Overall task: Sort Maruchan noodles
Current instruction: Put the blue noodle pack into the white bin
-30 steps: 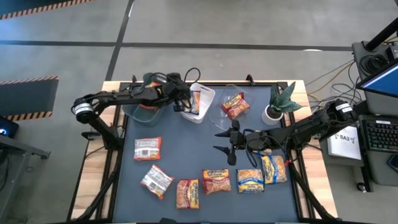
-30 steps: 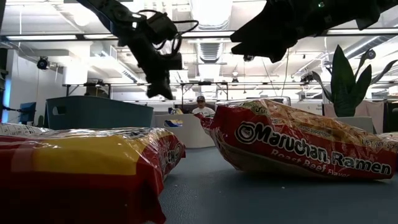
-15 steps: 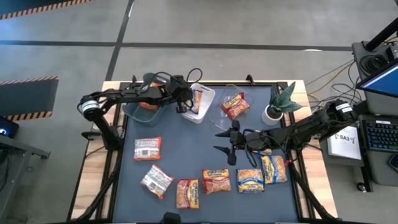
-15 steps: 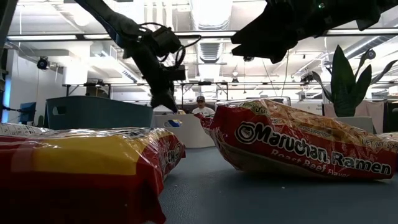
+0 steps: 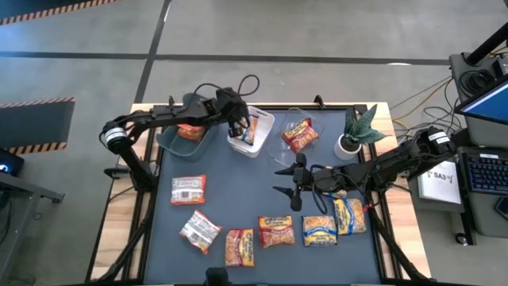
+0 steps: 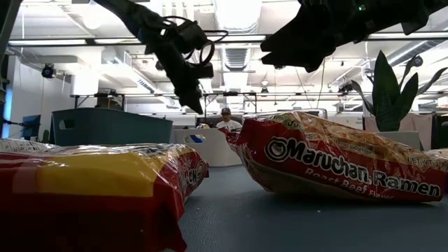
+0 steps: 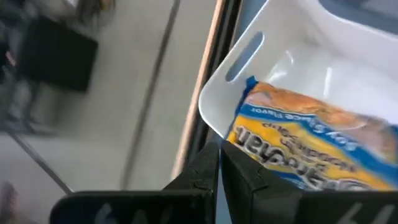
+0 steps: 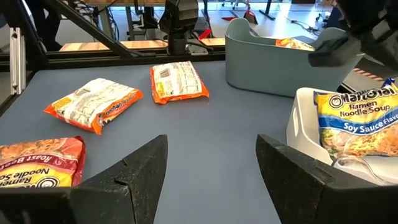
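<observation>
A: Why do packets lie along the near edge of the table [image 5: 238,171]?

B: They appear unsorted. A row of noodle packets [image 5: 275,231] sits at the near edge, red ones to the left and blue-and-yellow ones to the right. Two whitish packets [image 5: 188,189] lie farther left.

A: Where is the right gripper [image 5: 283,180]?

B: It hovers over bare tabletop at mid-table, jaws apart and holding nothing. That placement suggests it waits for its next pick.

A: And the far side?

B: Three bins stand there, one per flavour by the look of it. The grey-green bin [image 5: 171,141] at far left holds an orange packet. The white bin [image 5: 262,121] holds a blue-and-yellow packet [image 7: 317,146]. The clear bin [image 5: 278,143] holds a red packet [image 5: 299,133].

A: The left gripper [image 5: 236,125]?

B: It hangs over the white bin's left rim, fingers closed on nothing, so a drop there seems complete.
</observation>
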Tool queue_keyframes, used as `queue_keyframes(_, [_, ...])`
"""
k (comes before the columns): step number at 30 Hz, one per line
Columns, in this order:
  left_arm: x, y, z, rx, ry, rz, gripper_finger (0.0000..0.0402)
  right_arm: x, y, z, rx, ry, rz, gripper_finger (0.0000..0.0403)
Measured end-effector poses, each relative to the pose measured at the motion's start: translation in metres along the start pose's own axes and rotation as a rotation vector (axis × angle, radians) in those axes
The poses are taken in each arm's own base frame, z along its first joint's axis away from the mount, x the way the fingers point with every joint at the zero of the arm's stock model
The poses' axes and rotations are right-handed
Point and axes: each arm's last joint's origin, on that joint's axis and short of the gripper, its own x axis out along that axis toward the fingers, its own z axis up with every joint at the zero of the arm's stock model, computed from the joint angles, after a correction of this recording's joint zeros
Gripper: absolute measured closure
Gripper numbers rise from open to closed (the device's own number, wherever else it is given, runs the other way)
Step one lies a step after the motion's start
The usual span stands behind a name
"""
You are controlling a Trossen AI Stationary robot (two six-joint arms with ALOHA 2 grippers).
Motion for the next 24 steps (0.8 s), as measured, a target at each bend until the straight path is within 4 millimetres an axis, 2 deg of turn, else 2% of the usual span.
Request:
queue_keyframes(7, [-0.021, 0.020, 0.011, -0.450, 0.099, -0.031, 0.0394, 0.000, 0.000, 0.000, 0.001, 0.002, 0.000, 0.0170])
queue_keyframes(13, [-0.028, 0.024, 0.018, -0.580, 0.098, -0.090, 0.0337, 0.000, 0.000, 0.000, 0.004, 0.002, 0.000, 0.0170])
queue_keyframes(20, [-0.017, 0.014, 0.003, -0.679, 0.152, -0.052, 0.0249, 0.000, 0.000, 0.000, 0.004, 0.002, 0.000, 0.0170])
queue_keyframes(24, [-0.012, 0.005, 0.001, -0.719, 0.130, -0.061, 0.0213, 0.000, 0.000, 0.000, 0.005, 0.002, 0.000, 0.0170])
